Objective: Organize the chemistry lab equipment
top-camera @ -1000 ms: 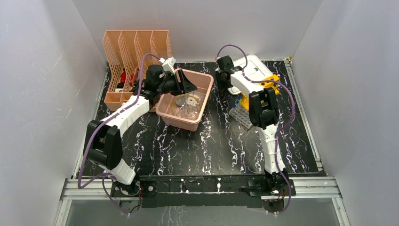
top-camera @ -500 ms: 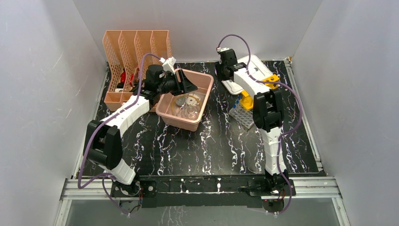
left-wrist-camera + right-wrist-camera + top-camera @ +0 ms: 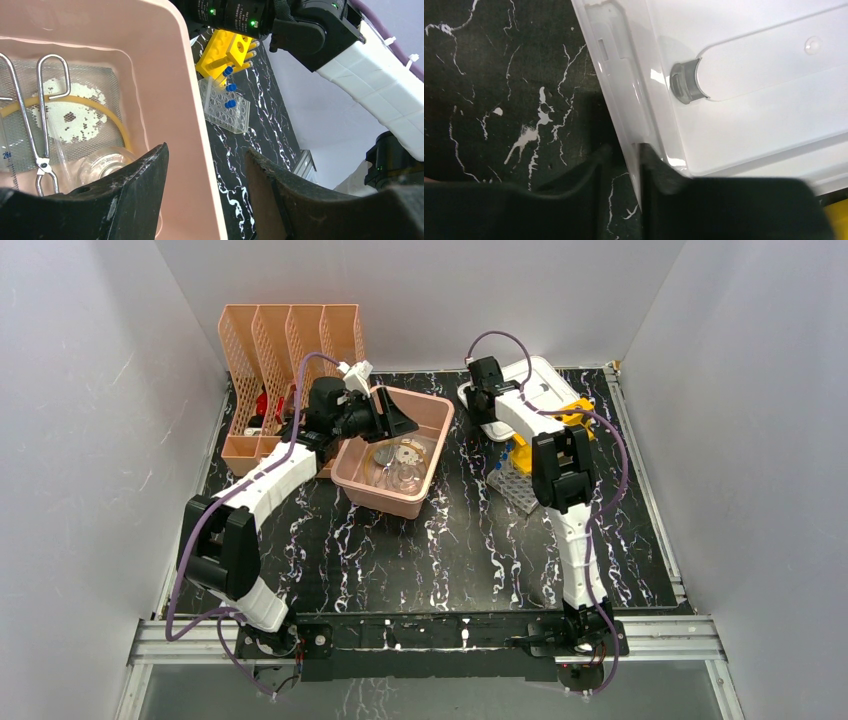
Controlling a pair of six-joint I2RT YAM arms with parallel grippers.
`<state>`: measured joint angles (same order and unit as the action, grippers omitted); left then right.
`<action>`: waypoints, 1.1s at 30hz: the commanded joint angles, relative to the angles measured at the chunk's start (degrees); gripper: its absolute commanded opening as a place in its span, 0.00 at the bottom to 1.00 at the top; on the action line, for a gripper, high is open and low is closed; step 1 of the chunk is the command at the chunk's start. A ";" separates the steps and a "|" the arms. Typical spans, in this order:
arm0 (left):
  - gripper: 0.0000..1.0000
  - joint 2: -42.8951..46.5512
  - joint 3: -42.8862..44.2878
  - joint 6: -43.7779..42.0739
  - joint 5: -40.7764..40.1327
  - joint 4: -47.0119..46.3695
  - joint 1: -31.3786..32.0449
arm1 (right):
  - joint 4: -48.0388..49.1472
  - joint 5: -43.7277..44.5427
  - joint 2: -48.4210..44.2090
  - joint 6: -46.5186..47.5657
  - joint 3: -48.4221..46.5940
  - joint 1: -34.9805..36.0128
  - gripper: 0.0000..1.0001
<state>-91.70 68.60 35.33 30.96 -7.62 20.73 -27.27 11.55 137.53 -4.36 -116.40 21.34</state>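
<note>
Meanwhile, seen from above, the right arm (image 3: 515,415) had lifted away and dropped back onto the left edge of the white lid (image 3: 548,378), while the left fingers (image 3: 398,420) stayed above the pink tub (image 3: 380,498). At the left wrist those fingers stood spread in the air, unclamped. The metal tweezers (image 3: 42,125), yellow rubber tube (image 3: 107,112) and a glass dish (image 3: 100,162) lay inside. The yellow rack (image 3: 227,47) and clear rack (image 3: 227,107) stood outside on the bench (image 3: 230,165). At the right wrist, the right fingers (image 3: 584,185) were closing around the lid's edge. This was probably a regrip, with closing the tub next.
</note>
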 commanded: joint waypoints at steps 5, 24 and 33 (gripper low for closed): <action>0.56 2.82 -1.18 -0.53 1.88 -0.69 -0.63 | -2.37 -1.56 1.45 -0.04 -1.34 -0.36 0.24; 0.56 2.78 -0.48 -0.77 2.29 -0.29 -0.81 | 6.52 4.56 -4.29 6.20 -1.38 -0.41 0.00; 0.56 2.67 -0.95 -0.62 2.29 -0.47 -0.81 | 12.93 9.90 -7.76 12.98 -3.00 -0.35 0.00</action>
<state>-91.61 67.09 35.11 31.99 -7.64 20.34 -21.54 17.17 136.73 4.64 -116.46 21.12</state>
